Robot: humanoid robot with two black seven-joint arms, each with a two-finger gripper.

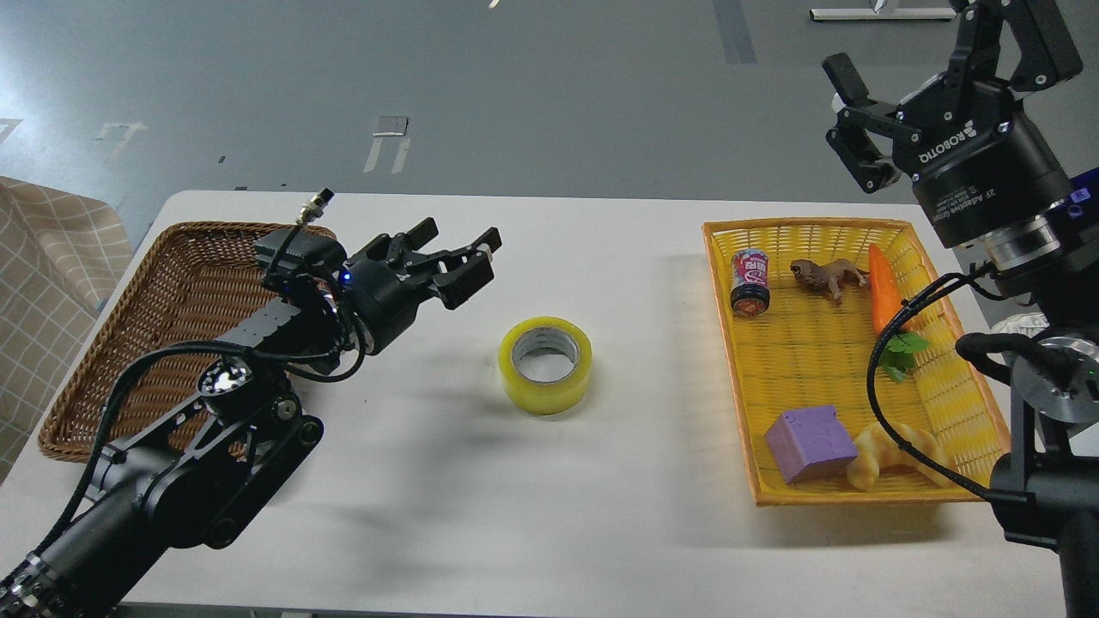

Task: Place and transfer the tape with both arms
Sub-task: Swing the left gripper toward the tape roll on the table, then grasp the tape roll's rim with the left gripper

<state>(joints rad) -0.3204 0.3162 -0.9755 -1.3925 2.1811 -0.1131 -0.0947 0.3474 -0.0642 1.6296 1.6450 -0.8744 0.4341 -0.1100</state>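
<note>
The right arm's upper links run out of frame. The tape (545,365), translucent yellow with a grey-white core, lies flat on the white worktop (532,515), just right of and below the left end effector (464,249), which is spread wide, empty. The right end effector (859,129), raised well apart, is released, empty.

Right fingers (1022,34) — cropped by top edge

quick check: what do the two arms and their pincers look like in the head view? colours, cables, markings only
Both arms are black, jointed, with silver joint discs and loose black cables. The left pincer has two black fingers, a blue LED lit on its round body, and a metal connector plug behind the wrist. The right pincer has chunky black linkage fingers; its cylindrical body carries white "ROBOTIQ" lettering above a silver wrist ring. No sleeves.
</note>
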